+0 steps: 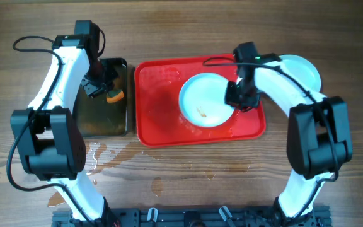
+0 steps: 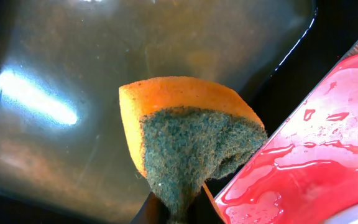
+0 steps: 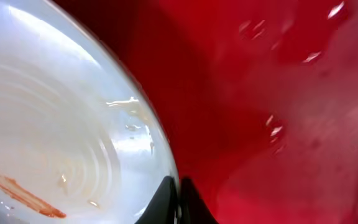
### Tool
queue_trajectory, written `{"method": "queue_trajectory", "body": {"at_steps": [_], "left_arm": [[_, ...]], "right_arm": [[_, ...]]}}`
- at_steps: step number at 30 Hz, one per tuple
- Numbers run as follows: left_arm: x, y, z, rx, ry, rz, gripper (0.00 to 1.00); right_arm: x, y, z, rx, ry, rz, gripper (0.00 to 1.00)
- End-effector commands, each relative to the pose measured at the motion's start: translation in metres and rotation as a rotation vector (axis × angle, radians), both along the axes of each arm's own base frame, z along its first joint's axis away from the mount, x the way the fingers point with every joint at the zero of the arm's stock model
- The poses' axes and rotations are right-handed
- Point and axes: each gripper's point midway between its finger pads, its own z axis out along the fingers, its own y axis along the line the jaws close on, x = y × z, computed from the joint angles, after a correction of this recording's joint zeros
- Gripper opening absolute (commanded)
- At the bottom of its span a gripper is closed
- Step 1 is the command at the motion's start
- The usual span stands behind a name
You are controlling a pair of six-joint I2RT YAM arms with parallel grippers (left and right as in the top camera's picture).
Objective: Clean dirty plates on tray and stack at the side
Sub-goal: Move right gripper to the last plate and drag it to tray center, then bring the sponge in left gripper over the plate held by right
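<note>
Now the right gripper [image 1: 238, 96] pinches the smeared plate [image 1: 201, 101] by its rim on the red tray [image 1: 159, 120], jaws narrow, probably to steady it. The left gripper [image 1: 98, 85] is clamped on the sponge [image 2: 185, 137] over the black tray [image 1: 103, 123], likely to wet it. A second plate [image 1: 304, 68] is set aside right.

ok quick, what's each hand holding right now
Left hand: closed on the sponge.
Right hand: closed on the rim of the smeared plate.
</note>
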Motion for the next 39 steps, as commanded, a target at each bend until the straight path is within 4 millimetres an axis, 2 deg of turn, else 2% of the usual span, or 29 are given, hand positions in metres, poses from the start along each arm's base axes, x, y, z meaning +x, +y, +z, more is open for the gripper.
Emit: {"method": "queue_trajectory", "body": {"at_steps": [1,3,4,6,8,10,13,17,20,24,26,31,34,37,38,39], "left_arm": [[0.004,-0.002,0.014,-0.010,-0.042,-0.013,0.04],[0.004,-0.002,0.014,-0.010,-0.042,-0.013,0.04],[0.004,-0.002,0.014,-0.010,-0.043,-0.013,0.04],[0.005,-0.002,0.014,-0.010,-0.046,-0.013,0.05],[0.007,-0.002,0.014,-0.011,-0.052,-0.012,0.04],[0.007,-0.002,0.014,-0.011,-0.053,-0.012,0.04],[0.007,-0.002,0.014,-0.011,-0.053,-0.012,0.04],[0.007,-0.002,0.014,-0.011,-0.053,-0.012,0.04],[0.007,-0.002,0.015,-0.011,-0.053,-0.012,0.04],[0.008,-0.002,0.015,-0.011,-0.057,-0.012,0.04],[0.008,-0.002,0.015,-0.011,-0.056,-0.013,0.04],[0.008,-0.002,0.015,-0.011,-0.057,-0.012,0.04],[0.008,-0.002,0.015,-0.011,-0.059,-0.013,0.04],[0.008,-0.004,0.015,-0.024,-0.059,-0.014,0.04],[0.009,-0.006,0.015,-0.035,-0.064,-0.015,0.04],[0.010,-0.007,0.015,-0.037,-0.068,-0.016,0.04]], "right_arm": [[-0.012,0.015,0.013,0.012,0.001,0.073,0.15],[-0.007,0.015,0.014,0.019,-0.024,0.136,0.33],[0.002,0.017,0.016,0.028,-0.064,0.182,0.44],[0.019,0.019,0.020,0.041,-0.140,0.262,0.53],[0.048,0.027,0.025,0.053,-0.280,0.387,0.64],[0.065,0.036,0.030,0.067,-0.373,0.503,0.66],[0.073,0.053,0.029,0.125,-0.440,0.643,0.59],[0.054,0.059,0.008,0.147,-0.349,0.687,0.51],[0.037,0.066,0.003,0.188,-0.287,0.686,0.48],[0.025,0.064,-0.006,0.198,-0.240,0.634,0.44],[0.024,0.064,-0.007,0.200,-0.229,0.599,0.28],[0.023,0.063,-0.009,0.198,-0.215,0.562,0.27],[0.018,0.059,-0.026,0.182,-0.169,0.560,0.26],[0.011,0.057,-0.037,0.178,-0.123,0.556,0.14],[0.011,0.057,-0.036,0.179,-0.123,0.550,0.04],[0.013,0.057,-0.035,0.178,-0.120,0.530,0.04]]}}
